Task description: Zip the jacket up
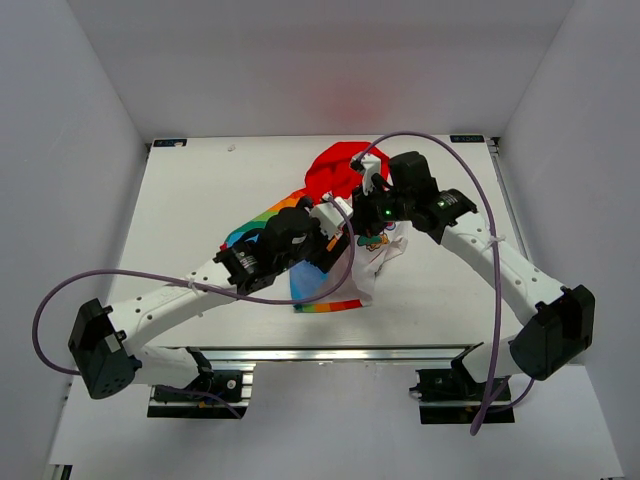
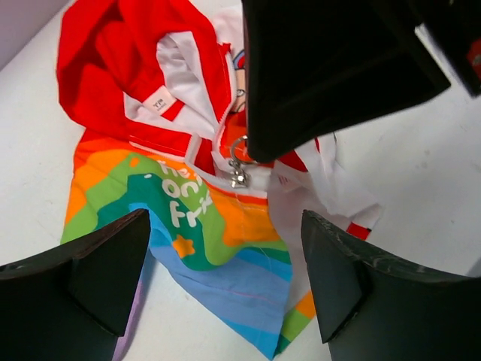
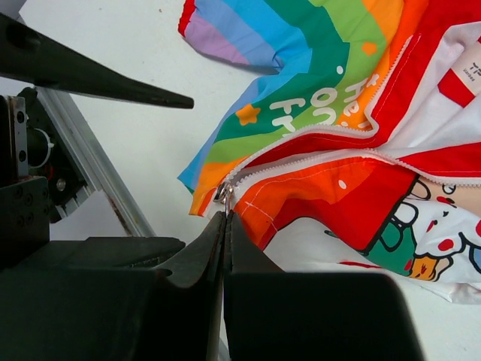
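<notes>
The jacket (image 1: 335, 170) lies crumpled mid-table, red hood toward the back and rainbow panel (image 2: 188, 218) toward the front. The white front zipper (image 3: 323, 139) gapes apart above the slider. My right gripper (image 3: 227, 218) is shut on the small silver zipper pull (image 3: 223, 194) near the jacket's hem; the same pull (image 2: 239, 169) hangs from under the right gripper's black body (image 2: 323, 75) in the left wrist view. My left gripper (image 2: 225, 278) is open, its fingers (image 2: 105, 271) straddling the blue and green hem without touching it. From above the two grippers (image 1: 335, 240) (image 1: 362, 222) meet over the jacket.
A metal rail (image 3: 98, 165) runs along the near table edge, close to the hem. Purple cables (image 1: 480, 190) loop over both arms. White walls (image 1: 80, 180) enclose the table on three sides.
</notes>
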Motion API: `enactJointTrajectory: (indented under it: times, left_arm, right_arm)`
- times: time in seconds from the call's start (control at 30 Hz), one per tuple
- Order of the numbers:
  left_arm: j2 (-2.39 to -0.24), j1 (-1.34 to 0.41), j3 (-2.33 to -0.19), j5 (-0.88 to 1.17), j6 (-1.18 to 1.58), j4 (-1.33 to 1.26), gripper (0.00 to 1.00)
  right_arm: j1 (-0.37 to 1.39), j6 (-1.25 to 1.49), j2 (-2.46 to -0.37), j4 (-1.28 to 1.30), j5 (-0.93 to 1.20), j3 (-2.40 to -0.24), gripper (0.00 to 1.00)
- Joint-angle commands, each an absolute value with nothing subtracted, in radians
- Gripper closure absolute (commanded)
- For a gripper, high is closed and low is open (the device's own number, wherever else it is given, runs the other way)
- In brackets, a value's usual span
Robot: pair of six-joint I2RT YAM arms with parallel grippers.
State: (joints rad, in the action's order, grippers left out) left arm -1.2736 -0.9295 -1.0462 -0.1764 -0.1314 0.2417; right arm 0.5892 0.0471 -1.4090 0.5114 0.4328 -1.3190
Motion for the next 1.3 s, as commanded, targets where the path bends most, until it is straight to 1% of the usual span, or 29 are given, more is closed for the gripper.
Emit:
enactJointTrajectory:
  times: [0.0,0.2,0.3,0.4,0.43,0.5,0.53,0.57,0.67,0.73,0.77,0.87,0.9,0.93,0.97,1.0,1.17,1.27]
  left_arm:
    - [-1.270,-0.942,-1.075,-0.239,-0.163,0.167,0.10]
    - [-1.319,-0.957,-1.094,-0.201,-0.189,0.187,0.13]
    - [-1.321,-0.965,-1.088,-0.233,-0.187,0.186,0.13]
    - [-1.330,-0.974,-1.081,-0.264,-0.187,0.154,0.17]
    - [-1.336,-0.979,-1.080,-0.309,-0.183,0.144,0.22]
    - [-1.351,-0.991,-1.071,-0.345,-0.187,0.089,0.28]
    - [-1.358,-0.996,-1.068,-0.360,-0.193,0.078,0.33]
    - [-1.362,-1.003,-1.068,-0.365,-0.202,0.068,0.44]
    - [-1.382,-1.014,-1.075,-0.327,-0.232,0.051,0.51]
    - [-1.391,-1.020,-1.081,-0.308,-0.253,0.064,0.59]
    - [-1.393,-1.026,-1.078,-0.330,-0.256,0.063,0.66]
    - [-1.393,-1.029,-1.072,-0.342,-0.255,0.057,0.78]
    - [-1.394,-1.031,-1.072,-0.350,-0.255,0.058,0.87]
    - [-1.399,-1.032,-1.072,-0.360,-0.253,0.061,0.92]
    - [-1.401,-1.035,-1.074,-0.364,-0.255,0.067,0.93]
    - [-1.402,-1.035,-1.072,-0.379,-0.255,0.066,1.00]
    - [-1.376,-1.040,-1.069,-0.371,-0.255,0.077,1.00]
    - [-1.330,-1.046,-1.052,-0.328,-0.255,0.083,1.00]
  right_arm:
    - [0.588,0.066,-1.390,0.503,0.471,-1.353,1.00]
    - [0.578,0.078,-1.384,0.499,0.475,-1.361,1.00]
    - [0.566,0.084,-1.384,0.499,0.488,-1.365,1.00]
    - [0.568,0.089,-1.374,0.492,0.497,-1.367,1.00]
    - [0.568,0.090,-1.367,0.488,0.491,-1.361,1.00]
    - [0.566,0.094,-1.361,0.485,0.488,-1.353,1.00]
    - [0.566,0.092,-1.356,0.483,0.491,-1.351,1.00]
    - [0.566,0.092,-1.358,0.485,0.494,-1.348,1.00]
    - [0.563,0.098,-1.353,0.479,0.482,-1.344,1.00]
    - [0.560,0.104,-1.350,0.469,0.479,-1.344,1.00]
    - [0.558,0.107,-1.348,0.465,0.479,-1.347,1.00]
    - [0.546,0.117,-1.347,0.456,0.480,-1.354,1.00]
    - [0.539,0.117,-1.347,0.451,0.486,-1.358,1.00]
    - [0.537,0.121,-1.351,0.453,0.489,-1.362,1.00]
    - [0.534,0.121,-1.351,0.456,0.491,-1.365,1.00]
    - [0.532,0.118,-1.353,0.460,0.495,-1.371,1.00]
    - [0.529,0.115,-1.353,0.456,0.454,-1.367,1.00]
    - [0.528,0.107,-1.364,0.425,0.361,-1.362,1.00]
